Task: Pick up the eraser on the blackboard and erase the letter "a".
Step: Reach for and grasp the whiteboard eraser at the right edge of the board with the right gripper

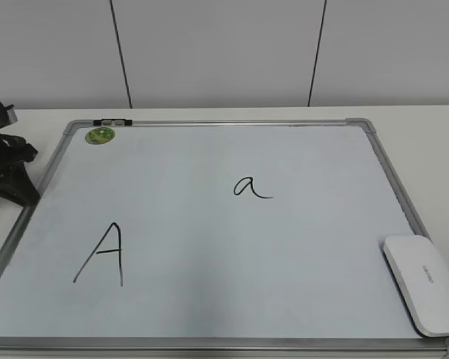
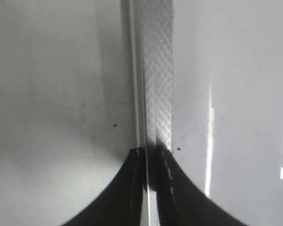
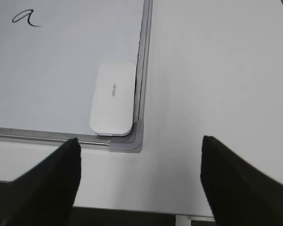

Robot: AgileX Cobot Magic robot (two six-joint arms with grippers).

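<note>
White tabletop and a plain panelled wall frame the scene, with the blackboard point(image 1: 404, 202) lying flat so its writing faces up. From the right gripper point(image 3: 139, 174), whose fingers are spread wide and hold nothing, the eraser point(image 3: 112, 99) lies ahead and a little to the left, tucked into the board's near corner against the frame, label side up. Placed like that, its dark wiping face is already down, probably so it can be gripped by its long sides and slid. The letter "a" point(image 3: 26, 19) sits farther ahead and well left of that gripper, apart from the eraser. The capital "A" point(image 1: 101, 254) must stay untouched. The left gripper point(image 2: 151, 162), closed and empty, rests directly on the board's frame edge, holding the board steady.
</note>
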